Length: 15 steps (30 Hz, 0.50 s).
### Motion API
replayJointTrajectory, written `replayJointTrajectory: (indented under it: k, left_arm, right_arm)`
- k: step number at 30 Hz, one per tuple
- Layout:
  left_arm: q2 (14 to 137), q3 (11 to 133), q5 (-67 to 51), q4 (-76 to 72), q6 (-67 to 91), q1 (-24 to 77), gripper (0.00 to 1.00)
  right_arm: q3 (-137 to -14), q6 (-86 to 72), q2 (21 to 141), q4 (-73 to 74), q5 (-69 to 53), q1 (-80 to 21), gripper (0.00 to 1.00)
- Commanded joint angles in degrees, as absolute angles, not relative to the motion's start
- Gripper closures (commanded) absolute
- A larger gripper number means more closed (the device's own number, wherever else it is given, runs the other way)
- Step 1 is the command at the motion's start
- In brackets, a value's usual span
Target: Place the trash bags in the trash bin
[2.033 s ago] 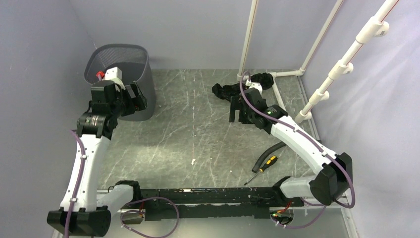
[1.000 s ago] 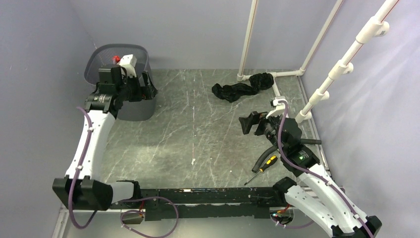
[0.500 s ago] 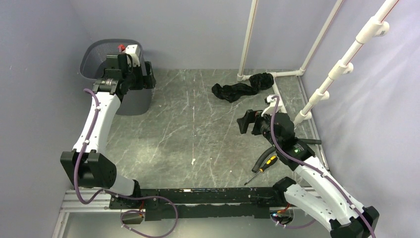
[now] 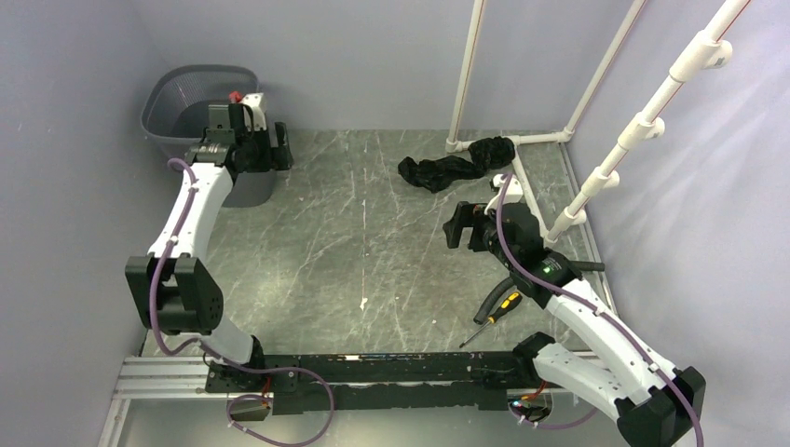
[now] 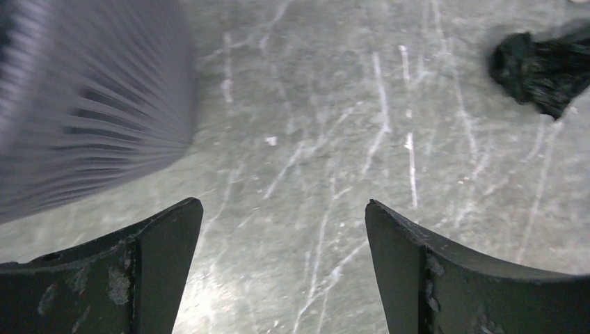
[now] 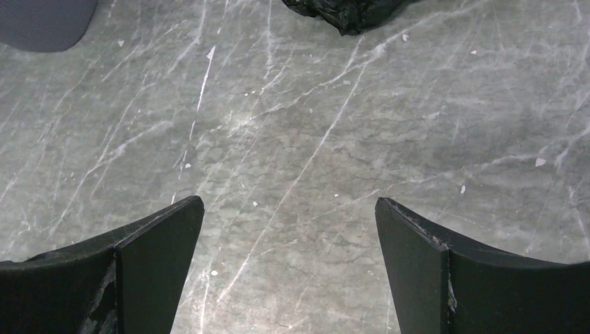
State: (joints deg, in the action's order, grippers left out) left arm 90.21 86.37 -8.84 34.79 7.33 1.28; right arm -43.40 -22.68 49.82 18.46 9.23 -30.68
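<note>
Trash bags (image 4: 455,169): one crumpled glossy black heap on the tabletop, far right side, its right end up against the white pipe (image 4: 538,139) that runs along the surface. Not in the bin.
Trash bin (image 4: 163,110): dark grey mesh, upright in the far left corner, close to both walls, well apart from the bags.
Left claw (image 5: 282,216): jaws spread wide, nothing between them. It hangs just beside the bin's right wall, over bare stone.
Right claw (image 6: 289,209): jaws also wide apart and empty, on the near side of the bags with a gap between.
Tabletop (image 4: 373,242): grey marbled slab with white veins, scuffed, with a few pale flecks.
Loose items: yellow-and-black screwdriver (image 4: 496,310) and a black hose (image 4: 508,282), near right.
Room: plain pale lilac-grey walls on three sides; more white pipes (image 4: 466,74) rise at the back right.
Near edge: black rail (image 4: 373,368) carrying both arm bases, purple cables looped about it.
</note>
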Motion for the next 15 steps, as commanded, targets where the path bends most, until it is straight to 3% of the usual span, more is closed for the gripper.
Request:
replayJointTrajectory:
  k: [1,4,10,15]
  left_arm:
    - [89.6,84.5,-15.0,27.2,7.6,8.7,0.07]
    - [90.3,82.8,-12.0,24.6,6.3,15.9,0.07]
    - [94.3,82.0,-12.4,19.1,13.3,19.5,0.07]
    - [101.8,81.3,-18.2,5.2,28.3,21.6,0.08]
  right_arm:
    - [-46.5,-25.2,51.6,17.8,12.0,-30.5,0.0]
    - [-47.2,-26.0,53.5,19.0,13.4,-30.5,0.0]
    - [-48.0,-27.5,55.8,20.8,17.2,-30.4,0.0]
    - [-47.6,-31.4,56.5,19.7,19.8,-30.2,0.0]
